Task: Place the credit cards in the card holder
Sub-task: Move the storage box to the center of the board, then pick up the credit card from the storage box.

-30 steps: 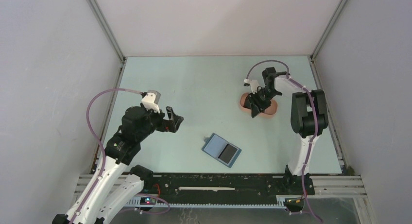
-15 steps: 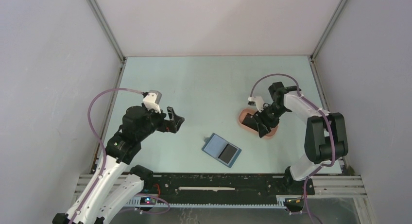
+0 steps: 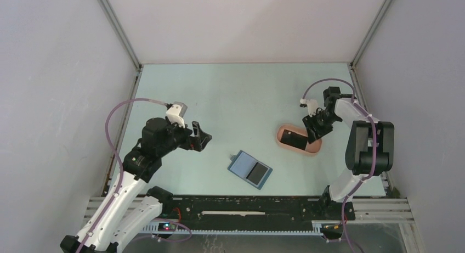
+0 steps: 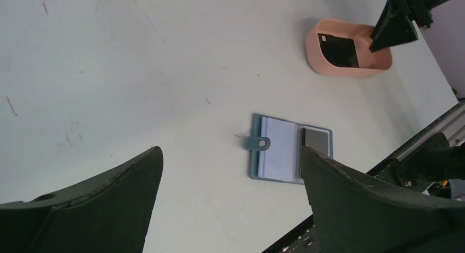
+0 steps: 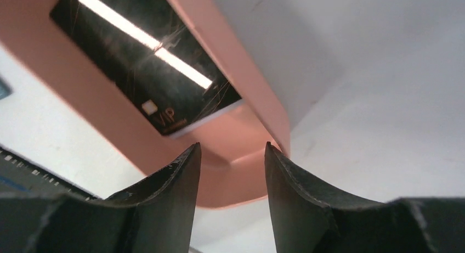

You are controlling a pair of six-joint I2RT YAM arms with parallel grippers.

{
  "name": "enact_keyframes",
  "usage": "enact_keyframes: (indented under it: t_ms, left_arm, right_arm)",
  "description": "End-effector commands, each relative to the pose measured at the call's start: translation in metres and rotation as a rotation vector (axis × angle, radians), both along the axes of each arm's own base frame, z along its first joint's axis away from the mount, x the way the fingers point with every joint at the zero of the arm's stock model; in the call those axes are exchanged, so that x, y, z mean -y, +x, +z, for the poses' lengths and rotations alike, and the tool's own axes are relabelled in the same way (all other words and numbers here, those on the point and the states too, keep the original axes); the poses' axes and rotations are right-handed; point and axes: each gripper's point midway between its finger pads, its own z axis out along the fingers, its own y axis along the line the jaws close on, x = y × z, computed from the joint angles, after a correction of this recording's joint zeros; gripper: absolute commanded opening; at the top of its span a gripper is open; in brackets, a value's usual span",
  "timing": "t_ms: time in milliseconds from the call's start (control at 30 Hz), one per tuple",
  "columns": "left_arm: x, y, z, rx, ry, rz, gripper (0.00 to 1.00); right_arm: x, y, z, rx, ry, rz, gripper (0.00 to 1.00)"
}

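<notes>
The card holder point(image 3: 243, 164) point(image 4: 279, 157) lies open on the table, near the front and centre, with its snap tab pointing left. A dark grey credit card point(image 3: 256, 173) point(image 4: 317, 139) sits in its right half. Another black credit card point(image 3: 292, 139) point(image 5: 142, 61) point(image 4: 338, 49) lies in the peach-pink tray point(image 3: 315, 150) point(image 5: 241, 181) point(image 4: 351, 72). My right gripper point(image 3: 313, 131) point(image 5: 231, 149) hangs over the tray's right end, its jaws partly apart with nothing pinched between them. My left gripper point(image 3: 202, 139) point(image 4: 230, 150) is wide open and empty, up above the table to the left of the card holder.
Grey enclosure walls stand on three sides of the pale table. The black rail point(image 3: 247, 204) holding the arm bases runs along the near edge, close in front of the card holder.
The tray has slid towards the near edge and a little right, along with my right gripper, which now sits over its right end. My left gripper has shifted slightly right.
</notes>
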Motion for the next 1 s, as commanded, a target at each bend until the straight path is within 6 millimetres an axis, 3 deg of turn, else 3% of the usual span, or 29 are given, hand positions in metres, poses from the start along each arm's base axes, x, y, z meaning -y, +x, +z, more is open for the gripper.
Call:
enact_keyframes:
  t_ms: [0, 233, 300, 433, 533, 633, 867, 967]
  left_arm:
    - [0.005, 0.003, 0.000, 0.006, -0.021, -0.021, 1.00]
    - [0.009, 0.003, 0.002, 0.001, -0.046, -0.027, 1.00]
    - [0.010, 0.003, 0.003, -0.001, -0.053, -0.029, 1.00]
    - [0.012, 0.000, 0.007, 0.005, -0.093, -0.027, 1.00]
    - [0.021, 0.001, 0.011, 0.008, -0.194, -0.021, 0.99]
    - [0.040, 0.006, 0.013, 0.000, -0.332, -0.056, 0.99]
    - [0.095, 0.017, 0.027, 0.017, -0.457, -0.146, 0.98]
    - [0.124, 0.027, 0.018, -0.027, -0.461, -0.177, 0.98]
  right_arm:
    - [0.031, 0.056, 0.016, 0.170, -0.141, -0.083, 0.55]
    - [0.055, 0.112, 0.056, 0.383, -0.252, -0.129, 0.56]
    - [0.045, 0.110, 0.068, 0.394, -0.192, -0.108, 0.56]
    - [0.006, 0.084, 0.082, 0.372, 0.033, -0.111, 0.55]
    - [-0.019, 0.059, 0.074, 0.261, 0.202, -0.158, 0.55]
    - [-0.030, 0.049, 0.058, 0.166, 0.296, -0.234, 0.55]
    - [-0.020, 0.051, 0.020, 0.055, 0.299, -0.396, 0.65]
    - [-0.014, 0.056, 0.012, 0.046, 0.268, -0.449, 0.71]
